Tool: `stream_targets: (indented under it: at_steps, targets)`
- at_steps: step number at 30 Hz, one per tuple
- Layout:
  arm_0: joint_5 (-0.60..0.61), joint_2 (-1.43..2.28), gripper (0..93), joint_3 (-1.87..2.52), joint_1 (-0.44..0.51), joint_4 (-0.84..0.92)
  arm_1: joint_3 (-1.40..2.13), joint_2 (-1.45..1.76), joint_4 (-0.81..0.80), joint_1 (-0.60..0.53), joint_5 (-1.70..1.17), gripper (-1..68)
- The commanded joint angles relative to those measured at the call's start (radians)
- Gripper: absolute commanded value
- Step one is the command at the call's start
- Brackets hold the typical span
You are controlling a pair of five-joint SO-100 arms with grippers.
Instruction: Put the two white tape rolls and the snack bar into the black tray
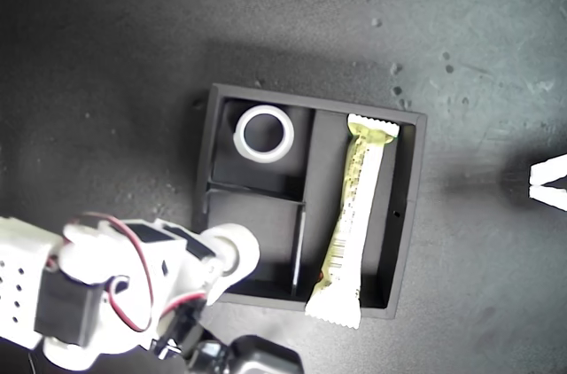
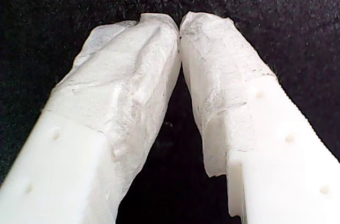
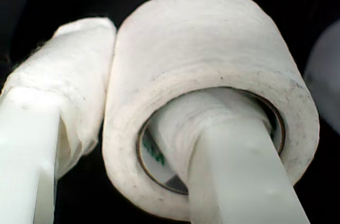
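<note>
The black tray (image 1: 413,214) sits mid-table in the exterior view. One white tape roll (image 1: 264,134) lies flat in its upper small compartment. The snack bar (image 1: 352,223) lies in the long compartment, and its near crimped end overhangs the tray wall. My second gripper (image 3: 122,75) is shut on the other white tape roll (image 3: 212,38), with one finger through the hole and one outside. In the exterior view this roll (image 1: 237,248) and my second gripper (image 1: 221,263) hang at the lower small compartment's left edge. My first gripper (image 2: 179,25) is shut and empty.
In the exterior view my first gripper's white tips (image 1: 547,183) show at the right edge, well away from the tray. The second arm's white body and red wires (image 1: 97,285) fill the lower left corner. The dark table surface (image 1: 133,55) surrounds the tray.
</note>
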Motion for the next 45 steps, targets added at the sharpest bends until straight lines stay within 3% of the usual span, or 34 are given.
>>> stream_targets:
  at_steps: [1, 5, 10, 19, 24, 26, 33, 36, 39, 45]
  targets:
    - [-0.023, -0.011, 0.0, -0.057, 0.008, 0.005, 0.011, 0.009, 0.003, 0.006, -0.314, -0.2]
    - [-0.020, -0.043, 0.7, -0.081, 0.011, 0.005, 0.011, 0.009, 0.003, 0.008, -0.314, -0.2]
    - [-0.018, -0.083, 11.3, -0.173, 0.034, 0.048, 0.011, 0.009, 0.006, 0.009, -0.314, -0.2]
    - [-0.048, -0.293, 16.1, -0.609, 0.077, 0.359, 0.011, 0.009, 0.015, 0.021, -0.314, -0.3]
    - [-0.058, -0.597, 18.5, -1.178, 0.080, 0.680, 0.011, 0.009, 0.015, 0.020, -0.316, -0.3]
    - [-0.025, -0.687, 18.5, -1.331, 0.071, 0.701, 0.011, 0.009, 0.015, 0.017, -0.316, -0.3]
    - [-0.034, -0.597, 18.2, -1.161, 0.020, 0.701, 0.011, 0.009, 0.015, 0.009, -0.313, -0.3]
    - [-0.067, -0.396, 16.1, -0.881, -0.008, 0.701, 0.011, 0.009, 0.015, 0.009, -0.314, -0.3]
    - [-0.124, -0.087, 8.3, -0.472, -0.061, 0.689, 0.011, 0.009, 0.015, 0.009, -0.314, -0.3]
    - [-0.080, 0.545, 0.2, 0.322, -0.169, 0.405, 0.011, 0.009, 0.018, 0.011, -0.321, -0.3]
